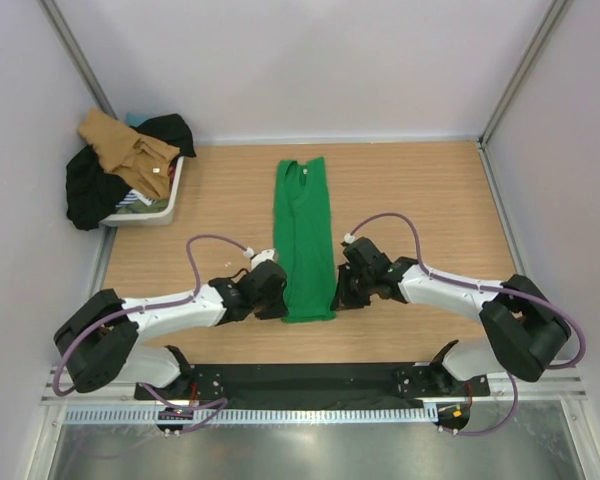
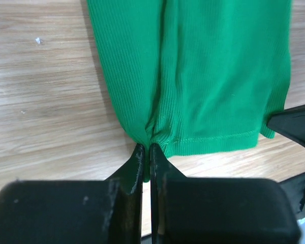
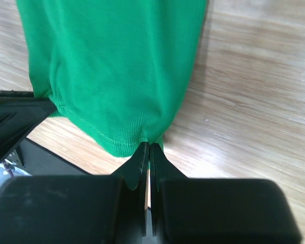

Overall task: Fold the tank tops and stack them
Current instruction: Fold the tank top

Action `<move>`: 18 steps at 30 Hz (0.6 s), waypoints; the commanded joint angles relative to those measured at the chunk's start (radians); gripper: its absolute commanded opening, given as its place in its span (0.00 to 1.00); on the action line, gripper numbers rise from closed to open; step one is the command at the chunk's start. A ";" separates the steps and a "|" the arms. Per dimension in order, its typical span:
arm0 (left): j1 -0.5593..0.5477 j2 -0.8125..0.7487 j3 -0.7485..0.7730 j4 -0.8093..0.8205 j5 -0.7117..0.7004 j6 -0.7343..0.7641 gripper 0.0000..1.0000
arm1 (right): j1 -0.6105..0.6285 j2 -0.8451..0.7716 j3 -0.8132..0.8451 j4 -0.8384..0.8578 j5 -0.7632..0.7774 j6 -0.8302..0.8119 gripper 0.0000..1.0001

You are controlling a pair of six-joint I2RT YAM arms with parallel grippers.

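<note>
A bright green tank top [image 1: 303,238] lies folded lengthwise into a narrow strip on the wooden table, neck end far, hem near. My left gripper [image 1: 277,300] is shut on the hem's left corner; green cloth [image 2: 203,76] is pinched between its tips [image 2: 146,148]. At the hem's right corner my right gripper [image 1: 342,292] is shut on the same green tank top [image 3: 117,66], with a bit of cloth caught at its tips [image 3: 150,146]. A tan tank top [image 1: 128,150] lies crumpled on the pile in the basket at the far left.
A white basket [image 1: 162,208] at the far left holds dark clothes [image 1: 88,188] that spill over its side. Grey walls close the table on the left, the back and the right. Bare wood lies on both sides of the green strip.
</note>
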 commanded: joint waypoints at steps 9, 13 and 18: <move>0.145 -0.002 0.205 -0.141 0.032 0.140 0.00 | -0.004 0.028 0.292 -0.163 0.147 -0.088 0.02; 0.211 0.060 0.280 -0.150 0.061 0.175 0.00 | -0.031 0.098 0.398 -0.201 0.187 -0.117 0.01; 0.263 0.158 0.401 -0.193 0.054 0.233 0.00 | -0.079 0.183 0.533 -0.244 0.233 -0.160 0.01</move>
